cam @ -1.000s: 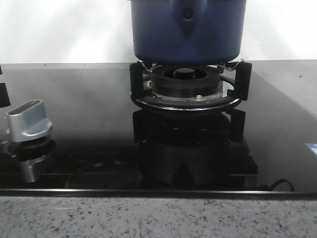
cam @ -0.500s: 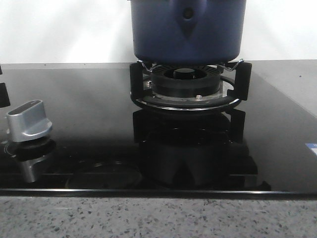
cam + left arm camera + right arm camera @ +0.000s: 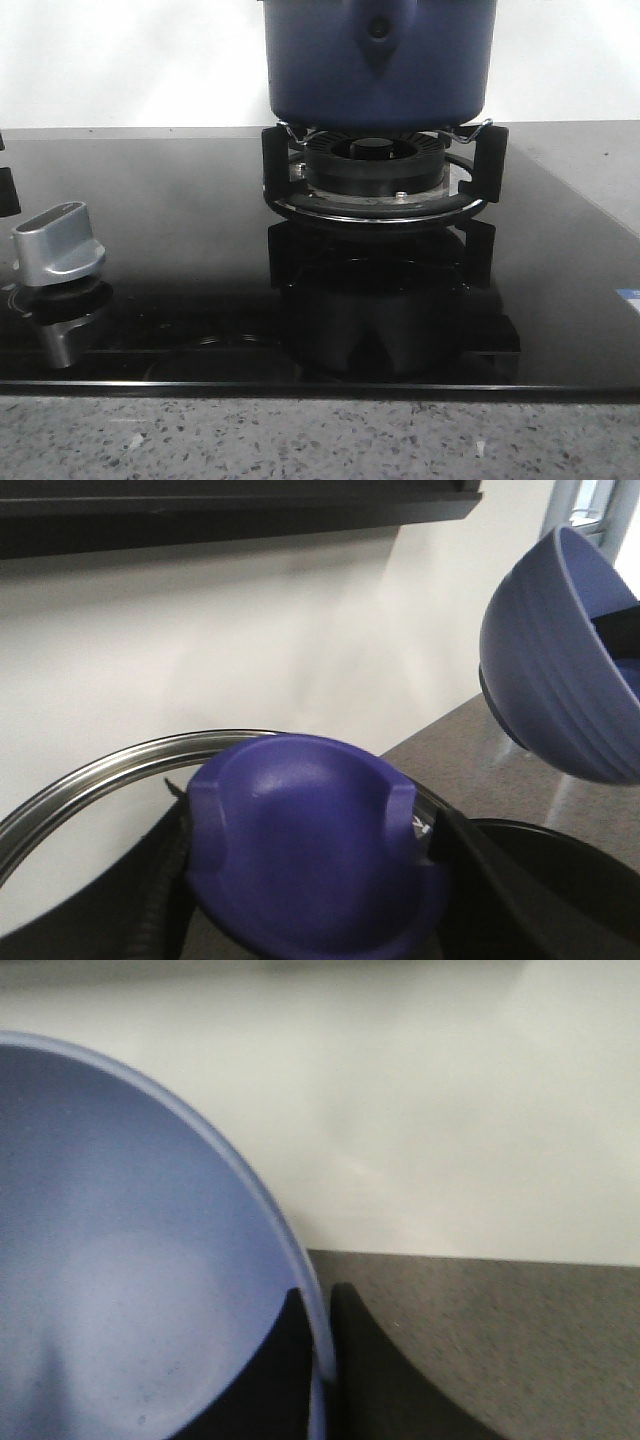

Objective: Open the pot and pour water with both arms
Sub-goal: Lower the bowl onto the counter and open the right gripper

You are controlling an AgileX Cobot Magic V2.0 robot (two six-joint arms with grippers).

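Note:
The dark-blue pot (image 3: pixel 380 70) stands on the burner at the back middle of the hob; its top is cut off by the front view's edge. Neither gripper shows in the front view. In the left wrist view my left gripper (image 3: pixel 310 880) is shut on the purple knob (image 3: pixel 310 840) of a glass lid with a metal rim (image 3: pixel 100 770), held in the air before the white wall. My right gripper (image 3: pixel 320 1360) is shut on the rim of a light-blue bowl (image 3: pixel 120 1260), one finger inside, one outside. The bowl also shows tilted in the left wrist view (image 3: pixel 550 670).
A black ribbed burner ring (image 3: pixel 375 160) sits in a black pan support (image 3: pixel 485 160) under the pot. A silver stove knob (image 3: pixel 58 245) stands at the left on the glossy black hob (image 3: pixel 180 220). A speckled grey counter (image 3: pixel 320 440) runs along the front.
The pot has not moved. The round reflection on the hob's front left has shifted slightly right, and the dark cable seen at the front right a second ago is gone.

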